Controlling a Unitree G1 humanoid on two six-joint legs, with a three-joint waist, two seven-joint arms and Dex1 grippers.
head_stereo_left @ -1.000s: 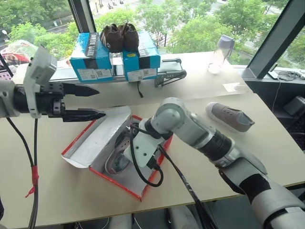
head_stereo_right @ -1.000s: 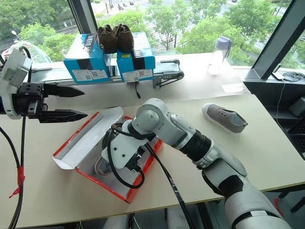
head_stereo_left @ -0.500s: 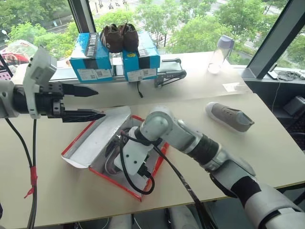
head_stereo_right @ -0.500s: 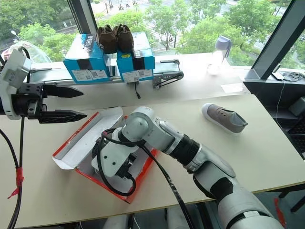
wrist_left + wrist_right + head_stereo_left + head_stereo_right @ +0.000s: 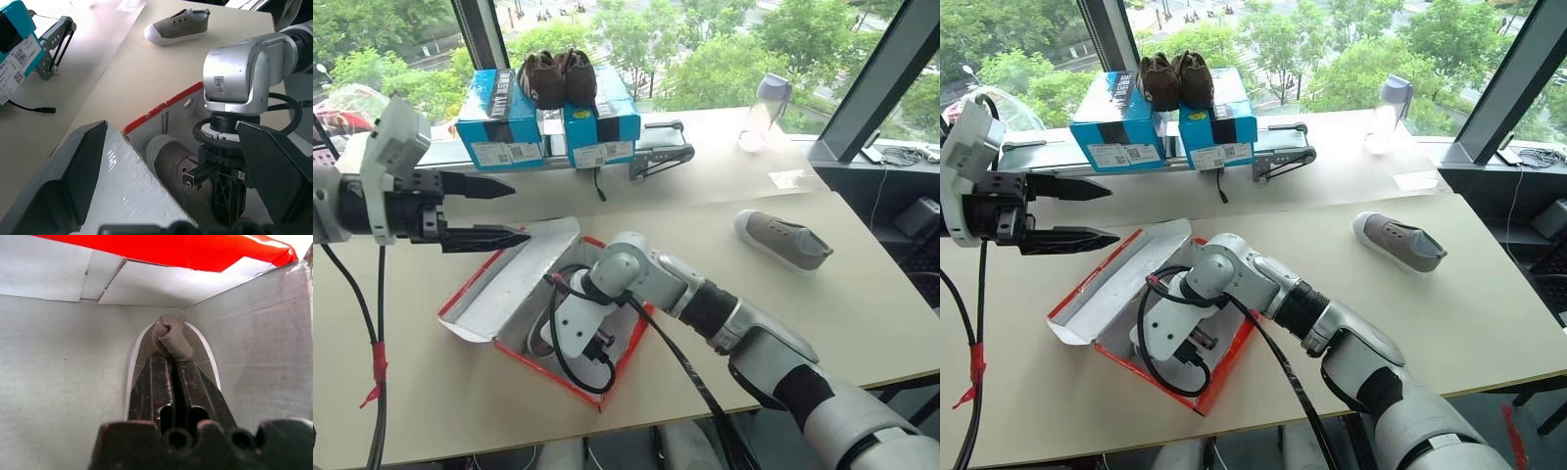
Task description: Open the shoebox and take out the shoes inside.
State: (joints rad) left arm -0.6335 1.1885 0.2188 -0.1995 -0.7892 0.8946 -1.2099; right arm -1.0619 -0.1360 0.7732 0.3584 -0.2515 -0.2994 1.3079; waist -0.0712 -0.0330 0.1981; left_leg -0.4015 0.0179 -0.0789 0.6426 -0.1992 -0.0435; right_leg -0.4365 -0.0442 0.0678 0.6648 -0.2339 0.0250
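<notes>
The red shoebox (image 5: 570,384) lies open on the table, its white-lined lid (image 5: 509,284) folded out to the left. One grey shoe (image 5: 178,164) lies inside. My right gripper (image 5: 172,360) reaches down into the box and is shut on a fold of that shoe's grey fabric (image 5: 171,339) at its opening. The other grey shoe (image 5: 783,239) rests on the table to the right, outside the box. My left gripper (image 5: 514,209) hovers open above the lid's far left side, holding nothing.
Two blue boxes (image 5: 548,122) with dark brown shoes (image 5: 558,76) on top stand at the back by the window. A black metal frame (image 5: 661,155) lies beside them, and a bottle (image 5: 759,110) stands further right. A paper slip (image 5: 788,179) lies at the back right.
My right gripper has sunk deeper into the box and shut on the grey shoe's fabric. The left gripper has stayed where it was, open.
</notes>
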